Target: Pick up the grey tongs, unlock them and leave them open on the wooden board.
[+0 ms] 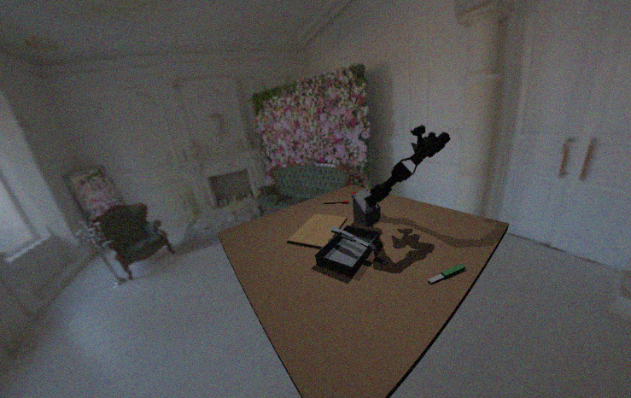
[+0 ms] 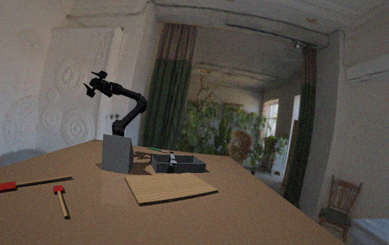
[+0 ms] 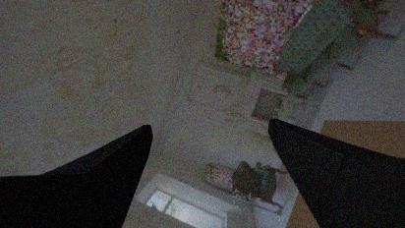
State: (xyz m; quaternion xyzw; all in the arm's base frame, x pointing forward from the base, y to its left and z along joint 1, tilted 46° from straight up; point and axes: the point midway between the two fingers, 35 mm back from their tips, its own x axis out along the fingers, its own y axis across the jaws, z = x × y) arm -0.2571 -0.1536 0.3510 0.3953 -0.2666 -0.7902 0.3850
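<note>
The grey tongs (image 1: 348, 238) (image 2: 171, 163) rest across the roasting tin (image 1: 332, 267) (image 2: 191, 167), with their ends reaching over its rims. Their arms look close together; the lock is too small to make out. The wooden board (image 1: 313, 230) (image 2: 168, 187) lies flat beside the tin, with nothing on it. My gripper (image 1: 411, 139) (image 2: 88, 78) (image 3: 210, 128) is open and empty, high above the table and well away from the tongs. In the wrist view only the room and part of the table show between and beyond the fingers.
The arm stands on a grey block (image 1: 365, 210) (image 2: 116, 153) near the tin and board. A green-handled tool (image 1: 452, 271) (image 2: 154, 149) lies beyond the tin. A large red-headed tool (image 2: 0, 187) and a smaller one (image 2: 58, 189) lie on the table (image 1: 337, 316) (image 2: 235, 213).
</note>
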